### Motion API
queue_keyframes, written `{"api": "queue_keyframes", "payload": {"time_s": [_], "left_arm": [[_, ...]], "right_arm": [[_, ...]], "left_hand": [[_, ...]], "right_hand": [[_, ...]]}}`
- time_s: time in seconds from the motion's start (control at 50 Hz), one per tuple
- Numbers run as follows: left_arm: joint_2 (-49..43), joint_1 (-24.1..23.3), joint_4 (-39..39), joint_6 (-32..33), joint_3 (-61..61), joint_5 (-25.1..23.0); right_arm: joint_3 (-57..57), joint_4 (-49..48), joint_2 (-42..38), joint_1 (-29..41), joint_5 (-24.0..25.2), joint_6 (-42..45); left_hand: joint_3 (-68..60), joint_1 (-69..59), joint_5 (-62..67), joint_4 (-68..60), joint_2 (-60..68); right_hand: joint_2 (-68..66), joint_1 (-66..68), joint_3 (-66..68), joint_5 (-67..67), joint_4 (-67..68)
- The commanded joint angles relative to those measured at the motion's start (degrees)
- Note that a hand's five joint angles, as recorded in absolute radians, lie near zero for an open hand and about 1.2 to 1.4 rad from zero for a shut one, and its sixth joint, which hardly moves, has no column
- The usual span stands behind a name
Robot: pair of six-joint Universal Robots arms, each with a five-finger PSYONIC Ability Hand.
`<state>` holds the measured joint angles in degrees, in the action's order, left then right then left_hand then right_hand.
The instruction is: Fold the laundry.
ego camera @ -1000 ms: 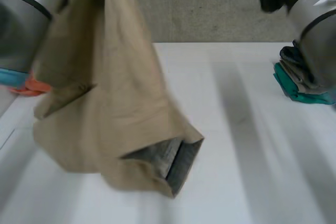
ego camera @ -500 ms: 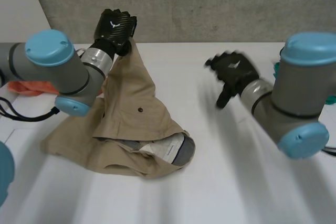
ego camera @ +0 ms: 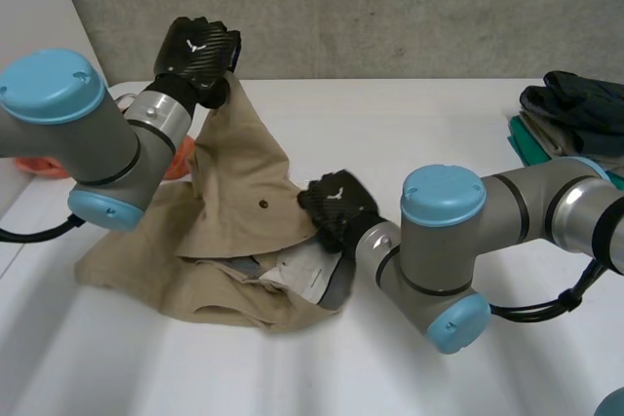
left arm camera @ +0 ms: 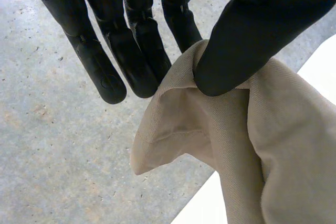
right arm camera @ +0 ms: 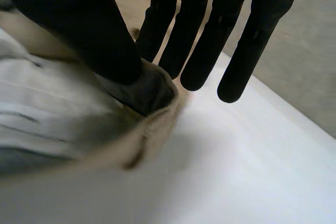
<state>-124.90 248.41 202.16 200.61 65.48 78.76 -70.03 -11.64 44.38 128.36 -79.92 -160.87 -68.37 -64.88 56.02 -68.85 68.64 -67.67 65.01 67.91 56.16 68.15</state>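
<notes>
The khaki trousers (ego camera: 244, 192) lie in a heap on the left half of the white table (ego camera: 439, 133). One part of them is drawn up into a peak at the far left. The left hand (ego camera: 200, 51) holds that peak. In its wrist view the thumb (left arm camera: 247, 35) presses a fold of the tan cloth against the straight fingers (left arm camera: 131, 51), so the cloth is pinched at its edge and hangs down from there. A small dark button (ego camera: 261, 206) sits on the sloping front of the trousers. On the near right side of the heap the waistband gapes, showing a grey and whitish lining (ego camera: 310, 278); any print on it is too small to read. The right hand (ego camera: 336, 211) is at that opening. In its wrist view the thumb (right arm camera: 79, 30) lies on the grey lining, while the fingers (right arm camera: 194, 40) are straight and side by side, reaching past the waistband rim over the table. The rim runs through the gap between thumb and fingers and is pinched there. Each black hand carries a small white emblem on its back, with no legible letters. An orange cloth (ego camera: 39, 165) lies at the far left behind the left arm. At the far right, well apart from the trousers, a dark folded garment (ego camera: 575, 104) rests on a teal one (ego camera: 531, 148).
</notes>
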Motion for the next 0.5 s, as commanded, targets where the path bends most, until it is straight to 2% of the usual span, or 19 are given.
{"api": "queue_keyframes", "payload": {"time_s": [0.02,0.1,0.18,0.36,0.38,0.4,0.42,0.5], "left_arm": [[3.2,0.2,-1.5,0.0,3.1,-0.1],[5.9,0.2,-2.5,0.0,6.4,-0.2],[7.2,0.1,-4.2,-0.2,9.2,-0.2],[8.2,-0.9,-10.0,-0.4,11.5,-0.2],[8.2,-1.2,-11.0,-0.7,11.9,-0.2],[8.3,-1.3,-11.3,-0.8,12.1,-0.3],[8.3,-1.6,-11.7,-0.9,12.4,-0.3],[8.2,-2.4,-12.0,-1.2,13.7,-0.3]], "right_arm": [[-1.3,0.0,7.4,-7.0,-14.2,-0.6],[-0.3,0.4,9.0,-13.6,-14.3,0.2],[3.4,0.3,7.5,-16.4,-14.6,1.1],[11.0,1.5,1.1,-17.8,-15.2,1.6],[10.9,1.9,1.1,-17.8,-15.2,1.6],[10.5,3.1,1.2,-17.4,-15.2,1.8],[10.3,4.1,1.5,-17.1,-15.2,1.9],[7.5,8.1,4.7,-16.9,-15.3,1.2]], "left_hand": [[-11.6,-15.1,14.0,-11.2,11.4],[-11.6,-15.1,14.0,-11.2,11.4],[-11.6,-15.1,14.0,-11.2,11.4],[-11.6,-15.1,14.0,-11.2,11.4],[-11.6,-15.1,14.0,-11.2,11.4],[-11.6,-15.1,14.0,-11.2,11.4],[-11.6,-15.1,14.0,-11.2,11.4],[-11.6,-15.1,14.0,-11.2,11.4]], "right_hand": [[-12.3,15.0,12.1,13.8,11.8],[-12.3,15.0,12.1,13.8,11.8],[-12.3,15.0,12.1,13.8,11.8],[-12.3,15.0,12.1,13.8,11.8],[5.4,-2.8,-5.7,-3.9,-5.9],[44.1,-41.4,-44.3,-42.6,-44.6],[51.6,-49.0,-51.9,-50.1,-52.1],[54.1,-51.4,-54.3,-52.5,-54.5]]}}
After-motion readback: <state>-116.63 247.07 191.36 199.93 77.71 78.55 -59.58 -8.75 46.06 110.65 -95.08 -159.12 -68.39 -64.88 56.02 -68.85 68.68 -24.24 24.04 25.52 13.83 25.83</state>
